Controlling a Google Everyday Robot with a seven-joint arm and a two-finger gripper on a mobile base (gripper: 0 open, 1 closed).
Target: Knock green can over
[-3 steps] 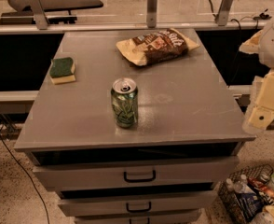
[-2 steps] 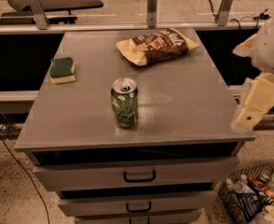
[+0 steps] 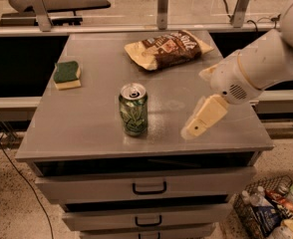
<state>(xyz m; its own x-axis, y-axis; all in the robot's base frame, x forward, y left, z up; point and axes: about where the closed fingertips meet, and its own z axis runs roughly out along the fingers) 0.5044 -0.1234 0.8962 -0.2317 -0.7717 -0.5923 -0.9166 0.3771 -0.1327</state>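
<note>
The can (image 3: 133,109) stands near the table's (image 3: 86,126) front edge, close to the gripper (image 3: 194,127) (wide open), so a hard push might roll it off.

No text is legible on the green can (image 3: 133,111) or snack bag (image 3: 166,49); the gripper (image 3: 199,126) hovers near the can.

Lab-like test space: a grey drawer cabinet (image 3: 149,188), a glass partition (image 3: 196,4) behind the gripper (image 3: 204,117) hovering over the tabletop (image 3: 86,123), and a wire basket (image 3: 243,212) below it.
</note>
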